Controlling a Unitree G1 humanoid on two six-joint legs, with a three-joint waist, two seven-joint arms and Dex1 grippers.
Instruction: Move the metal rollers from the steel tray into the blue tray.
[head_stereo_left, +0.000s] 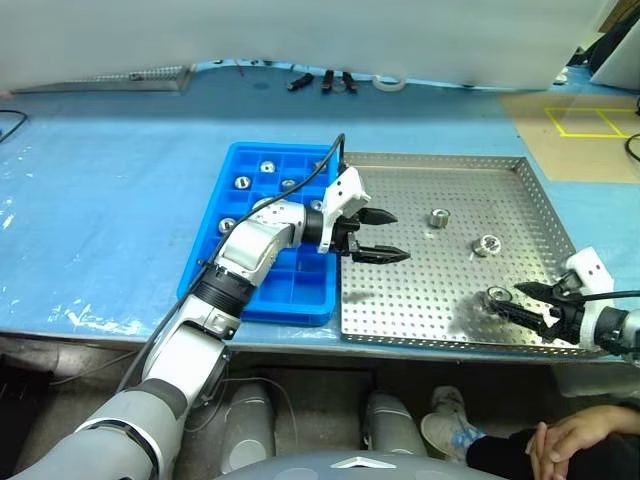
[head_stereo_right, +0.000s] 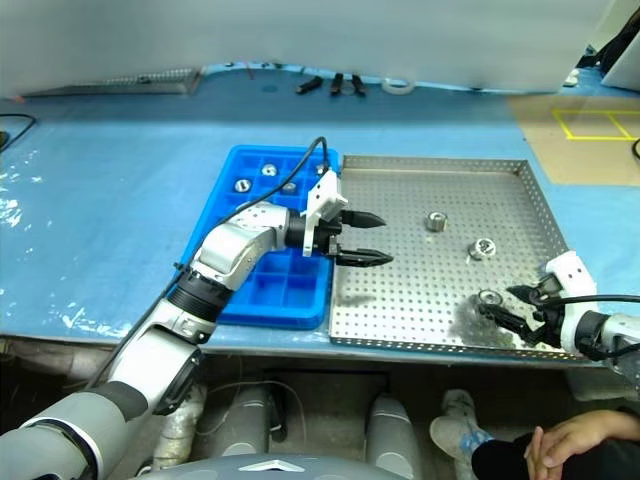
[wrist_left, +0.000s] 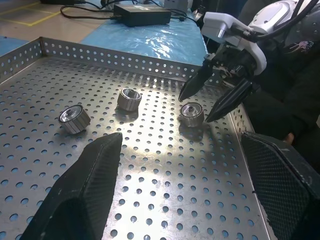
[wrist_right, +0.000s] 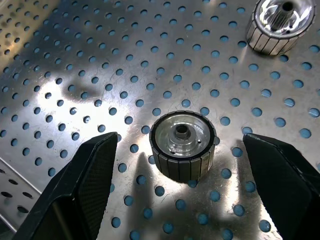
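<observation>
Right gripper (head_stereo_left: 522, 300) spread wide, empty, straddling one metal roller (wrist_right: 182, 145) near front edge of steel tray (head_stereo_left: 440, 170). Left gripper (head_stereo_left: 385, 236) open, empty, beside blue tray (head_stereo_left: 215, 230); several rollers inside.

Right claw (wrist_right: 177, 192) spread, roller (wrist_right: 182, 145) between fingers, steel tray (wrist_right: 75, 60) beneath.

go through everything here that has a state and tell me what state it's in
left gripper: open, empty, over the steel tray's left part.
right gripper: open, straddling the nearest roller, not closed on it.
metal rollers: three lying loose in the steel tray.
blue tray: several rollers in its far compartments, near ones empty.
</observation>
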